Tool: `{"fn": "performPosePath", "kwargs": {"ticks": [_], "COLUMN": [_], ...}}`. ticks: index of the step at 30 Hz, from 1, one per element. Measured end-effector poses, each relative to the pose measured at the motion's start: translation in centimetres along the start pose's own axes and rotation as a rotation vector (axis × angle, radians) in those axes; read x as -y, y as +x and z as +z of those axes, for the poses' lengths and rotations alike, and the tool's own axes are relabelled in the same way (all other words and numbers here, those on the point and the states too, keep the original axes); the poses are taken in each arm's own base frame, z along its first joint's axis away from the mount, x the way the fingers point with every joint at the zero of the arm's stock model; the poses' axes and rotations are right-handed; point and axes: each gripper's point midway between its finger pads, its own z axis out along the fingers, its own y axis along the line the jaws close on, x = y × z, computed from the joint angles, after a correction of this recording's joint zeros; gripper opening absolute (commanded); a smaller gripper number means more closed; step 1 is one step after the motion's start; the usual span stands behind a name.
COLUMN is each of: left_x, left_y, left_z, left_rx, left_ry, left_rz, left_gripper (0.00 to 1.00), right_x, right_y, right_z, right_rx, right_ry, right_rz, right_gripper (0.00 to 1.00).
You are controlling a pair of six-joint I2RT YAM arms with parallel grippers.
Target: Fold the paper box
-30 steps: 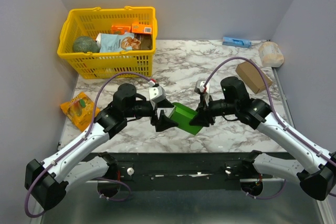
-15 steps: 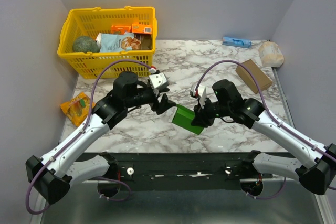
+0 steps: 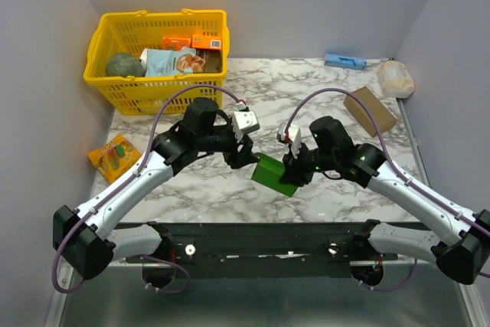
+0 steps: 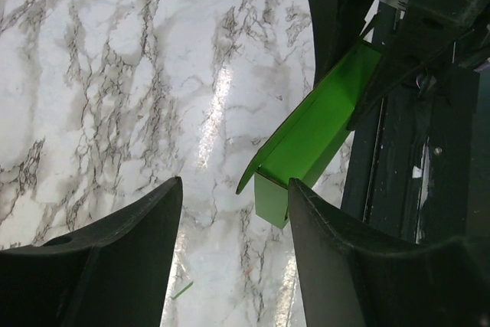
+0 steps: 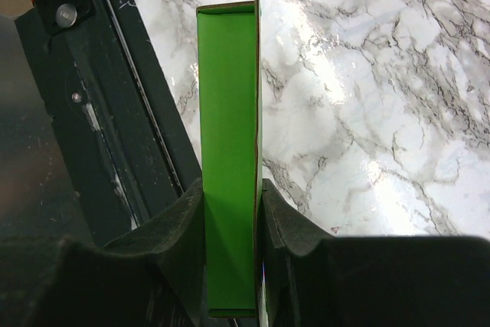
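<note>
The paper box (image 3: 272, 176) is a bright green card piece held well above the marble near the table's front edge. My right gripper (image 3: 295, 169) is shut on its right end. In the right wrist view the green box (image 5: 227, 89) runs straight out from between the two pads of that gripper (image 5: 230, 208). My left gripper (image 3: 246, 155) hovers at the box's upper left and is open. Seen from the left wrist, the box (image 4: 315, 124) lies ahead with its open end flap close to the right fingertip of the left gripper (image 4: 236, 185). Marble and the box's end show between those fingers.
A yellow basket (image 3: 157, 82) of groceries stands at the back left. An orange packet (image 3: 115, 157) lies at the left edge. A brown cardboard box (image 3: 370, 111), a white bag (image 3: 395, 78) and a blue item (image 3: 344, 60) sit at the back right. A black rail (image 3: 268, 237) lines the near edge.
My left gripper moved a little toward the back, its jaws narrowing. My right gripper sank slightly with the box.
</note>
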Motion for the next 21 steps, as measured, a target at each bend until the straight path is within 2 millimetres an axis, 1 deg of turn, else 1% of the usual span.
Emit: {"fn": "performPosePath", "kwargs": {"ticks": [7, 10, 13, 18, 21], "left_x": [0.24, 0.27, 0.29, 0.18, 0.14], "left_y": [0.46, 0.52, 0.55, 0.26, 0.12], "left_z": [0.55, 0.63, 0.69, 0.76, 0.79], "left_rx": [-0.012, -0.013, -0.014, -0.003, 0.003], "left_ry": [0.034, 0.038, 0.042, 0.039, 0.038], "left_rz": [-0.008, -0.01, -0.011, -0.004, 0.0], "left_gripper": [0.58, 0.58, 0.63, 0.63, 0.6], "right_x": [0.01, 0.02, -0.02, -0.17, -0.18], "right_y": [-0.02, -0.02, -0.01, 0.0, 0.0], "right_z": [0.0, 0.0, 0.02, 0.05, 0.05], "right_rx": [0.0, 0.0, 0.0, -0.001, -0.001], "right_ry": [0.0, 0.0, -0.002, -0.006, -0.007], "right_rz": [-0.004, -0.006, -0.007, -0.01, -0.01], "right_gripper": [0.33, 0.33, 0.33, 0.32, 0.32]}}
